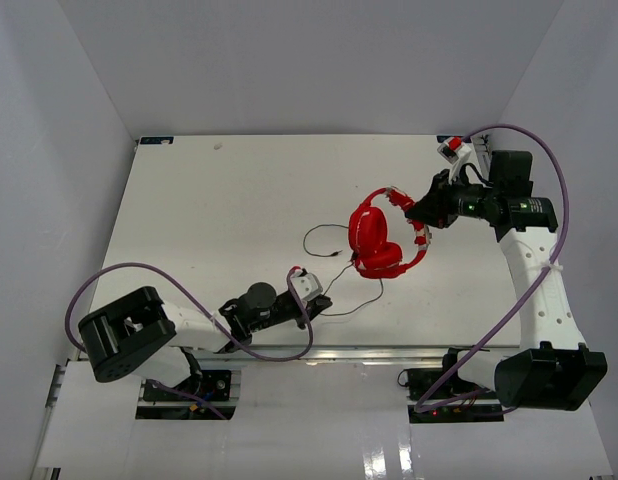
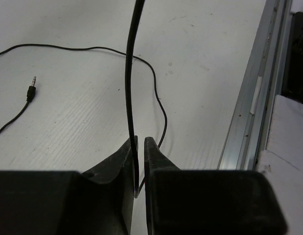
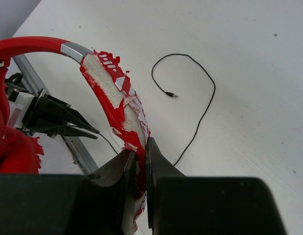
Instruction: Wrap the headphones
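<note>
The red headphones (image 1: 377, 245) hang above the table, right of centre, ear cups low and together. My right gripper (image 1: 416, 214) is shut on the worn, peeling headband (image 3: 110, 77), pinched between its fingers (image 3: 140, 152). One red ear cup (image 3: 13, 147) shows at the left edge of the right wrist view. My left gripper (image 1: 321, 290) is closing on the thin dark cord (image 2: 129, 73), which rises taut from between its fingertips (image 2: 140, 140). The rest of the cord loops on the table (image 1: 322, 232) and ends in the free plug (image 2: 30, 91), which also shows in the right wrist view (image 3: 170, 94).
The metal table edge rail (image 2: 249, 112) runs near my left gripper. Thick purple robot cables (image 1: 549, 190) arc over both arms. A small red and white part (image 1: 451, 148) sits on my right arm. White walls enclose the table.
</note>
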`<action>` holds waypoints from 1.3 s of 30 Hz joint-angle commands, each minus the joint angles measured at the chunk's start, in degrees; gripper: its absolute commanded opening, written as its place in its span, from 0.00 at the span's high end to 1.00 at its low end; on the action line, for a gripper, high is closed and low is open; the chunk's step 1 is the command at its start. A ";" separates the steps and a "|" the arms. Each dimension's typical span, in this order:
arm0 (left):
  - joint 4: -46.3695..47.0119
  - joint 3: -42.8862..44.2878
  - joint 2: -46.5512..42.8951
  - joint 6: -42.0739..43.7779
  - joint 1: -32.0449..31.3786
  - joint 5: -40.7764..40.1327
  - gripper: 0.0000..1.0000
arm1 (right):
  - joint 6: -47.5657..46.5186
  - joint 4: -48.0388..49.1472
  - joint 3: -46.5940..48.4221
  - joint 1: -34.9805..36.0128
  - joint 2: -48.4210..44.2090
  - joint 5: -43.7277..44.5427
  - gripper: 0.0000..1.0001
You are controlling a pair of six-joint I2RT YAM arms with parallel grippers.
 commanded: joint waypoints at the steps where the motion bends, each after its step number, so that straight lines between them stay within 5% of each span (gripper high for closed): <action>1: 3.04 0.75 -1.52 -6.93 -1.45 -3.13 0.82 | 8.22 4.57 -0.67 0.16 -0.06 -3.81 0.92; 9: -5.48 8.23 -1.91 -11.92 -2.02 -4.48 1.00 | 19.16 10.94 -3.06 2.97 -2.40 6.78 0.92; 22: -24.35 21.53 -3.09 -15.90 -6.33 -11.75 1.00 | 36.03 24.25 -8.40 7.06 -6.42 35.57 0.92; 30: -36.68 29.79 -3.15 -17.07 -7.05 -13.76 1.00 | 28.34 30.83 -14.97 15.36 -9.26 59.45 0.92; 39: -49.40 36.89 -1.64 -17.15 -7.04 -12.92 1.00 | 20.23 37.64 -22.80 20.15 -11.23 71.57 0.92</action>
